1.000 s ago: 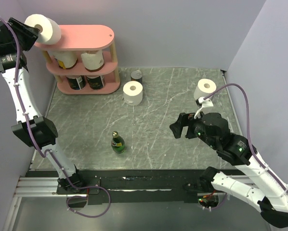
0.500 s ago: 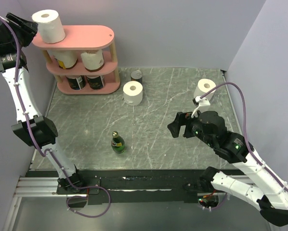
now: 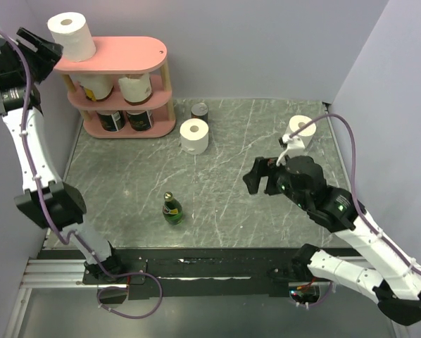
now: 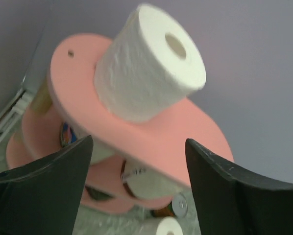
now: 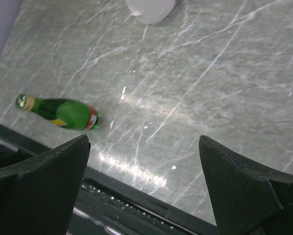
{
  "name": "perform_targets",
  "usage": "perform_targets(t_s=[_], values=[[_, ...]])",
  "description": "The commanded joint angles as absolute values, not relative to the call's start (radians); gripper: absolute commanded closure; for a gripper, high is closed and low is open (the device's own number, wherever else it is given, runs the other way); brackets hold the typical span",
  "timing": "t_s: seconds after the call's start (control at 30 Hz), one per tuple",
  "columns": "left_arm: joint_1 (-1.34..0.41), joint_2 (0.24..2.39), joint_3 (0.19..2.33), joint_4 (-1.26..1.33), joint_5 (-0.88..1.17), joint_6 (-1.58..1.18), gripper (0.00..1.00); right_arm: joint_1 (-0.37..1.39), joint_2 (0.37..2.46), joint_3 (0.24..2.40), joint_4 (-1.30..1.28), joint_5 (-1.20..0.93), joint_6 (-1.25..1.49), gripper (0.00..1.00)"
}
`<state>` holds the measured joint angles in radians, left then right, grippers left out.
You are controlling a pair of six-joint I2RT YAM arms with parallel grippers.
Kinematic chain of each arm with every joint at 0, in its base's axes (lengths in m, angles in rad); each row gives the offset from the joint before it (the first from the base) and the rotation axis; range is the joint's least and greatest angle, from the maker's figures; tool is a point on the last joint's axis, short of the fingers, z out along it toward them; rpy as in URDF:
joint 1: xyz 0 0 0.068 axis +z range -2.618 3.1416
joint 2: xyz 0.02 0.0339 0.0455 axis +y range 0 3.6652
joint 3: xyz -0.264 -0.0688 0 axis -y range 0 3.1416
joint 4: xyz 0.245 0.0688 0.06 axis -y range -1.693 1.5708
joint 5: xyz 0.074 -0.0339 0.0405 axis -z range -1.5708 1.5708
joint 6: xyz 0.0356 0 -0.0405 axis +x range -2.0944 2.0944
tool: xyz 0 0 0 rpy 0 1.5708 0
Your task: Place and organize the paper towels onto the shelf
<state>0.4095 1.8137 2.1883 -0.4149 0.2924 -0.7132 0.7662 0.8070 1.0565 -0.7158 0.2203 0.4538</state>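
The pink shelf (image 3: pixel 136 53) stands at the back left. A white paper towel roll (image 3: pixel 72 36) stands upright on its top board, at the left end; it also shows in the left wrist view (image 4: pixel 149 63) on the pink board (image 4: pixel 151 132). My left gripper (image 3: pixel 43 48) is open and empty, just left of that roll and apart from it. Cream and dark-wrapped cans (image 3: pixel 135 88) fill the lower tiers. A white roll (image 3: pixel 194 136) stands on the table and another (image 3: pixel 299 132) stands at the back right. My right gripper (image 3: pixel 255 176) is open and empty above the table.
A green glass bottle (image 3: pixel 172 209) stands on the marble table (image 3: pixel 224 190), also seen in the right wrist view (image 5: pixel 63 111). A small metal tin can (image 3: pixel 199 111) stands behind the middle roll. Purple walls close in the back and sides.
My left gripper has opened wider beside the white roll, now upright on the top board. My right gripper has shifted slightly left.
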Motion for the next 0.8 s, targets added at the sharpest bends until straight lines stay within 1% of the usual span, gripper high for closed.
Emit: perform_targets(t_s=[0.0,0.03,0.07,0.1,0.13,0.17,0.2,0.3,0.47,0.63,0.7,0.77], values=[[0.346,1.579,2.012,-0.486,0.298,-0.602,0.08,0.764,0.899,1.163,-0.644,0.353,0.422,0.01],[0.319,1.518,1.973,-0.521,0.288,-0.556,0.05,0.761,0.916,1.195,-0.644,0.391,0.41,0.0],[0.289,1.488,1.936,-0.54,0.226,-0.534,0.02,0.761,0.943,1.21,-0.653,0.406,0.408,0.0],[0.215,1.461,1.863,-0.549,0.178,-0.517,0.01,0.759,0.953,1.221,-0.655,0.416,0.407,0.0],[0.175,1.412,1.823,-0.551,0.146,-0.491,0.03,0.758,0.957,1.233,-0.655,0.422,0.403,0.0],[0.108,1.393,1.786,-0.548,0.108,-0.483,0.04,0.758,0.953,1.229,-0.637,0.417,0.402,0.01],[0.079,1.378,1.728,-0.549,0.097,-0.479,0.04,0.758,0.945,1.22,-0.621,0.408,0.4,0.0],[-0.03,1.353,1.659,-0.563,0.08,-0.488,0.04,0.756,0.899,1.14,-0.575,0.362,0.41,0.01],[-0.184,1.37,1.576,-0.531,0.017,-0.499,0.02,0.758,0.839,1.082,-0.594,0.315,0.431,0.01],[-0.262,1.478,1.586,-0.517,0.003,-0.514,0.01,0.759,0.775,1.034,-0.621,0.307,0.442,0.01],[-0.293,1.506,1.579,-0.494,0.003,-0.52,0.03,0.758,0.753,1.02,-0.624,0.305,0.445,0.01],[-0.319,1.543,1.548,-0.419,0.003,-0.522,0.04,0.758,0.724,1.009,-0.623,0.301,0.446,0.01]])
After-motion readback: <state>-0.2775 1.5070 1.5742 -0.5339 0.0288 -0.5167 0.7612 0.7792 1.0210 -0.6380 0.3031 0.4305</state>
